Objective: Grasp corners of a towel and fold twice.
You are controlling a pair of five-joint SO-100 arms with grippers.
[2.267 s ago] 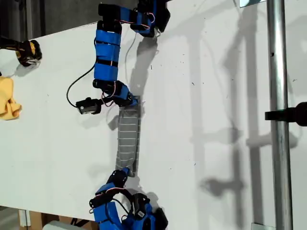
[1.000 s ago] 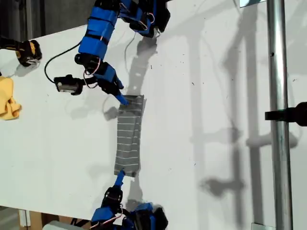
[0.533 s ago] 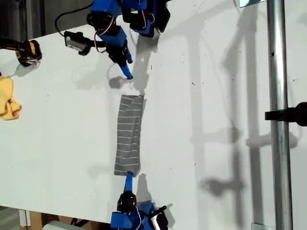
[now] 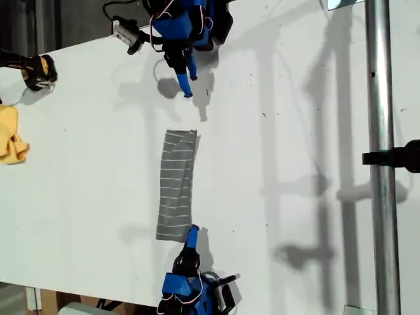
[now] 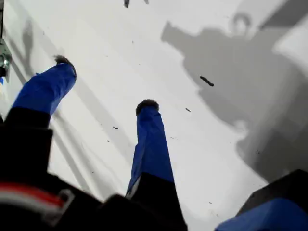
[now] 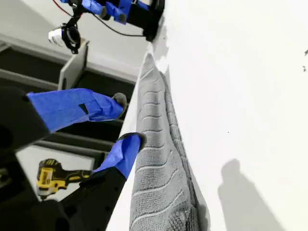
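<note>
The towel [image 4: 177, 187], grey with thin white stripes, lies on the white table [image 4: 85, 190] as a narrow folded strip. My first gripper [image 4: 186, 82] hangs above the table near its arm's base at the top of the exterior view, well away from the towel's far end. Its wrist view shows the gripper [image 5: 105, 82] open over bare table. My second gripper [image 4: 191, 233] sits just off the towel's near end. In the second wrist view it [image 6: 127, 121] is open beside the towel [image 6: 159, 159], holding nothing.
A yellow cloth [image 4: 12, 141] and a yellow drill [image 4: 36, 71] lie at the exterior view's left edge. A metal pole [image 4: 380, 157] with a black clamp [image 4: 400, 156] runs down that view's right. The table's front edge is close behind the second arm.
Both grippers have let go of the towel's ends. The first rose toward its base and the second moved only slightly. The towel now lies flat.
</note>
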